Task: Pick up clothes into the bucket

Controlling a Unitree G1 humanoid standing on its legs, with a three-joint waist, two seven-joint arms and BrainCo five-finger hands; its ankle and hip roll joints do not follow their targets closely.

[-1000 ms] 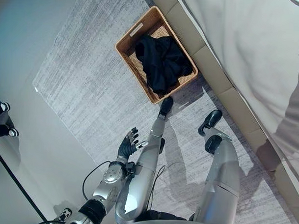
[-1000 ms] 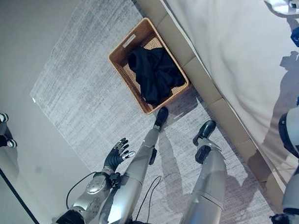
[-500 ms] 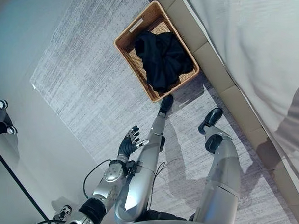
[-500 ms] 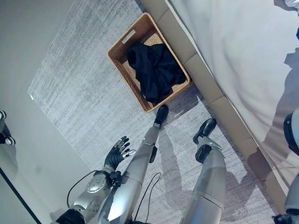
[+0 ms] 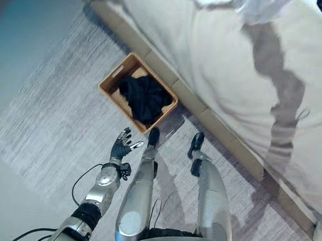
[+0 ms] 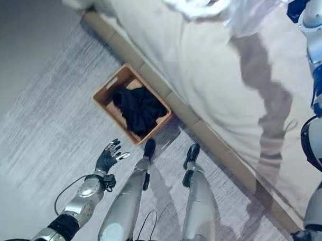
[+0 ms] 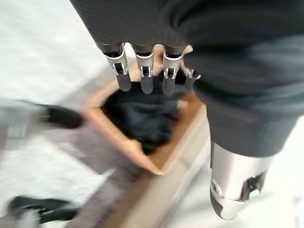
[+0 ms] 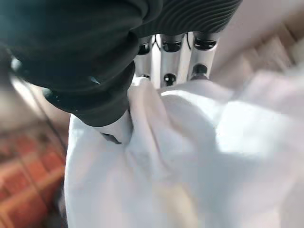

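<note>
Grey rug is seen on the left, with a wide bare stretch between its outer edge and the basket. Bare smooth floor runs along the rug's lower-left edge.

Left hand is held over the rug, fingers spread and straight, nothing gripped; it sits just short of the basket's near corner, apart from it. In the left wrist view the fingers are seen pointing at the basket, thumb off to one side.

Wicker basket is set on the rug with its far long side close against the bed base; a slot handle shows in its left end wall. Black clothes are piled inside, filling most of it, bunched toward the near-right corner and lying below the rim.

The bed base edge runs diagonally from upper left to lower right; the white bed cover lies beyond it. A white garment is seen crumpled at the top edge of the bed.

Right hand is shown in the right wrist view, with fingers and thumb closed on bunched white cloth.
</note>
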